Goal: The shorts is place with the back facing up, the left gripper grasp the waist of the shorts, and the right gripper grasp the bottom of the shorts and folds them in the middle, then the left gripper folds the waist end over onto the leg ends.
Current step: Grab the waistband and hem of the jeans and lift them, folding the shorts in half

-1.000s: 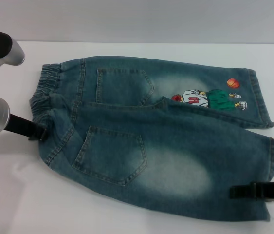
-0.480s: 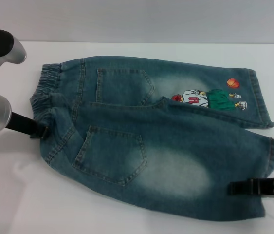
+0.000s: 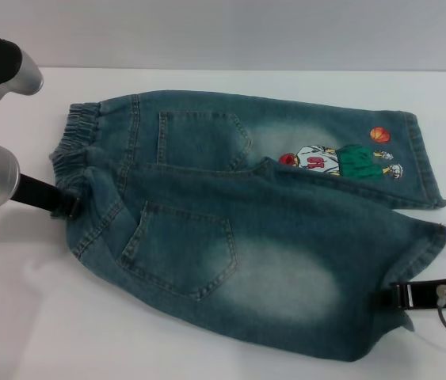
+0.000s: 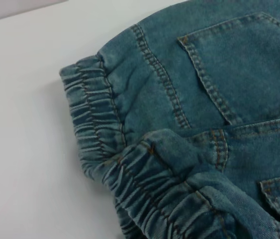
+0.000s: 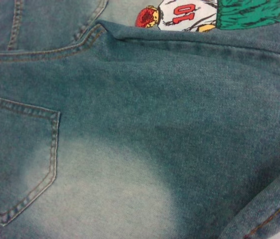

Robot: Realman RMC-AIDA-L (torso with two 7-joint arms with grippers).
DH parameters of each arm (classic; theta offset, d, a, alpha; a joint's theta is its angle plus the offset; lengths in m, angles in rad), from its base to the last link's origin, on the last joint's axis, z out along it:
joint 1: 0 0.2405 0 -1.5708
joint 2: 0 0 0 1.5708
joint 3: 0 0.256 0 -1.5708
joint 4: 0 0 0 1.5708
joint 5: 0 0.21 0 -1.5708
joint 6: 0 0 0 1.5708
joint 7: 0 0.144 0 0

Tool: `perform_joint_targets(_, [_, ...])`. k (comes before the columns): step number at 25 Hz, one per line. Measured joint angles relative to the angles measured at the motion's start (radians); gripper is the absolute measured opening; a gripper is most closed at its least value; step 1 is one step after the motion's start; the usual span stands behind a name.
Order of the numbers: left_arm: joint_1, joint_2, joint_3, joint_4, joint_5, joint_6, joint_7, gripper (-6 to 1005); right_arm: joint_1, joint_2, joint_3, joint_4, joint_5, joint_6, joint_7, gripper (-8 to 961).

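Note:
Blue denim shorts (image 3: 246,206) lie back up on the white table, both back pockets showing, elastic waist (image 3: 72,146) to the left and leg ends to the right. My left gripper (image 3: 70,206) is shut on the near corner of the waist, which bunches up beside it; the left wrist view shows that gathered waistband (image 4: 95,114). At the near leg's hem, my right gripper (image 3: 389,298) is closing on the cloth, and the hem is raised off the table. The right wrist view is filled by the denim of the shorts (image 5: 154,124).
A cartoon basketball print (image 3: 341,161) marks the far leg near its hem, and it also shows in the right wrist view as the print (image 5: 179,12). The white table (image 3: 32,317) surrounds the shorts, with its far edge meeting a grey wall.
Both grippers have risen slightly with the cloth. The near leg hem and near waist corner have lifted and drawn toward the far side, and the near edge of the shorts has pulled in.

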Motion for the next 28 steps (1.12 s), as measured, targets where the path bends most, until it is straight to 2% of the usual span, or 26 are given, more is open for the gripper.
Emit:
perform_joint_targets(2, [0.0, 0.0, 0.0, 0.0, 0.0, 0.004, -0.002, 194, 0.001, 0.0, 0.001, 0.0, 0.004, -0.002, -0.009, 469])
perform_joint_targets(5, [0.0, 0.0, -0.004, 0.0, 0.0, 0.01, -0.005, 195, 0.002, 0.0, 0.003, 0.003, 0.006, -0.01, -0.016, 226])
perform_joint_targets(11, [0.004, -0.001, -0.012, -0.009, -0.001, 0.021, -0.007, 194, 0.0, 0.0, 0.022, 0.017, 0.046, -0.057, -0.055, 17])
perform_joint_targets(21, [0.027, -0.002, -0.056, -0.06, -0.007, 0.037, -0.017, 195, -0.031, 0.002, 0.128, 0.045, 0.16, -0.21, -0.188, 7])
perform_joint_targets(28, [0.035, -0.002, -0.097, -0.064, -0.032, 0.099, -0.018, 194, -0.055, 0.003, 0.158, 0.056, 0.183, -0.314, -0.243, 6])
